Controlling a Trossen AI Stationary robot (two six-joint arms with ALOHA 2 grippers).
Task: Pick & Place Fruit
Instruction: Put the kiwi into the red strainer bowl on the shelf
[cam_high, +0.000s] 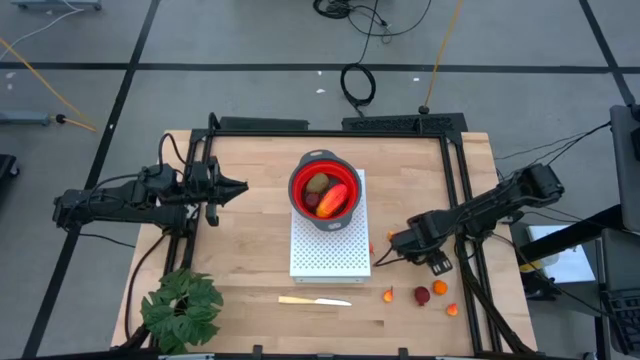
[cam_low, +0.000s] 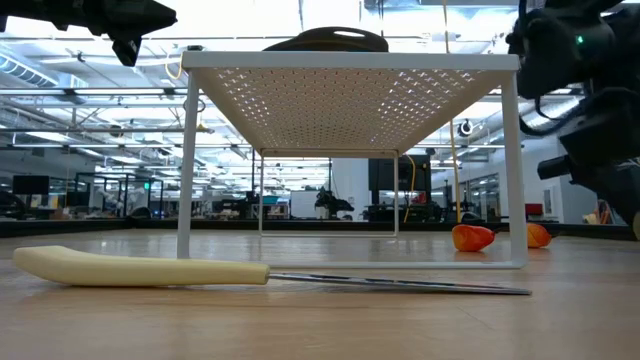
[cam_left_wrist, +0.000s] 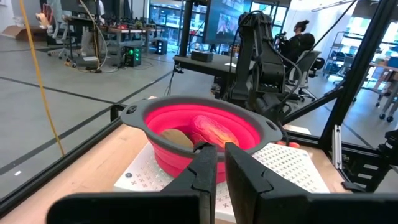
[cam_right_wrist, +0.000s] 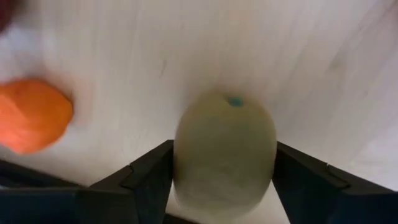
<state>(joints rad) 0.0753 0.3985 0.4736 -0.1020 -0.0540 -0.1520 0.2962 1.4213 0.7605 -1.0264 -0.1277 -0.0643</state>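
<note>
High view: I see my right gripper (cam_high: 437, 262) low over the table beside the white rack (cam_high: 330, 250), while the red bowl (cam_high: 325, 190) holds an oblong fruit (cam_high: 334, 199). Left wrist view: my left gripper (cam_left_wrist: 221, 168) is clenched, empty, facing the bowl. Right wrist view: my fingers (cam_right_wrist: 149, 168) straddle a pale olive oval fruit (cam_right_wrist: 225, 149), jaws wide on both sides of it.

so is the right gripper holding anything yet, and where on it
The right gripper has its fingers either side of an olive oval fruit, at its widest middle; a firm hold cannot be told.
</note>
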